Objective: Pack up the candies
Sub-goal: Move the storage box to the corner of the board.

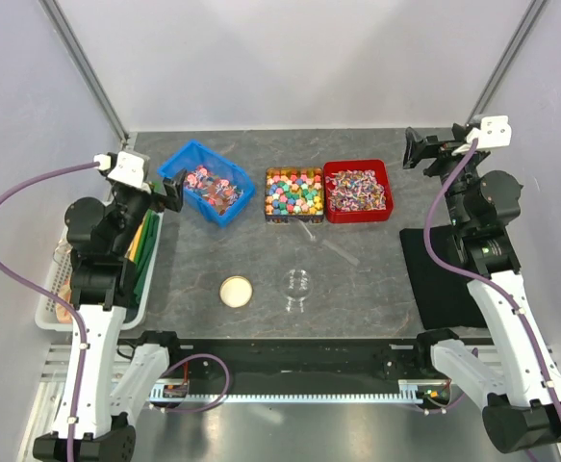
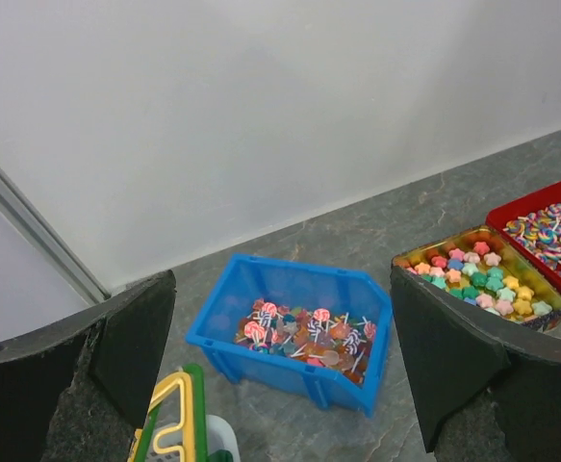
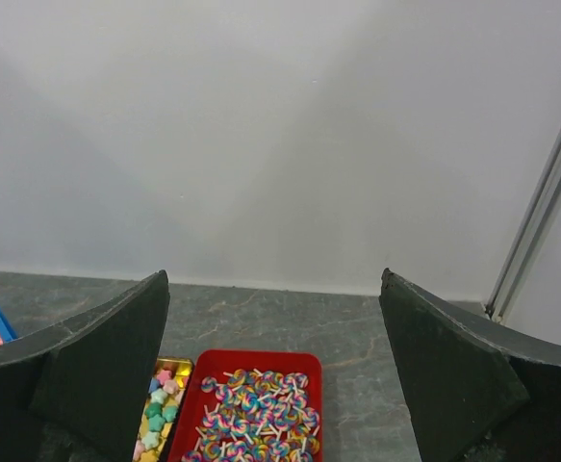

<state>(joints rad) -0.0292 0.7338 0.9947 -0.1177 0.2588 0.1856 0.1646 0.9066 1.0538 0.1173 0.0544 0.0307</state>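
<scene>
The candies [image 1: 293, 192] are small star-shaped sweets in mixed colours, filling a gold tray at the back middle of the table. They also show at the right in the left wrist view [image 2: 477, 274] and at the bottom left in the right wrist view [image 3: 160, 409]. My left gripper [image 1: 174, 188] hangs open and empty, raised beside the blue bin; its jaws [image 2: 281, 289] frame that bin. Over the table's back right corner my right gripper [image 1: 417, 151] is also open and empty, held high [image 3: 274, 289] and facing the back wall.
A blue bin [image 1: 206, 183] of lollipops and a red bin [image 1: 357, 190] of swirl lollipops flank the tray. A clear round dish [image 1: 298, 285] and a tan round lid [image 1: 236, 291] lie near the front. A white basket [image 1: 54, 289] stands left, a black mat [image 1: 444, 279] right.
</scene>
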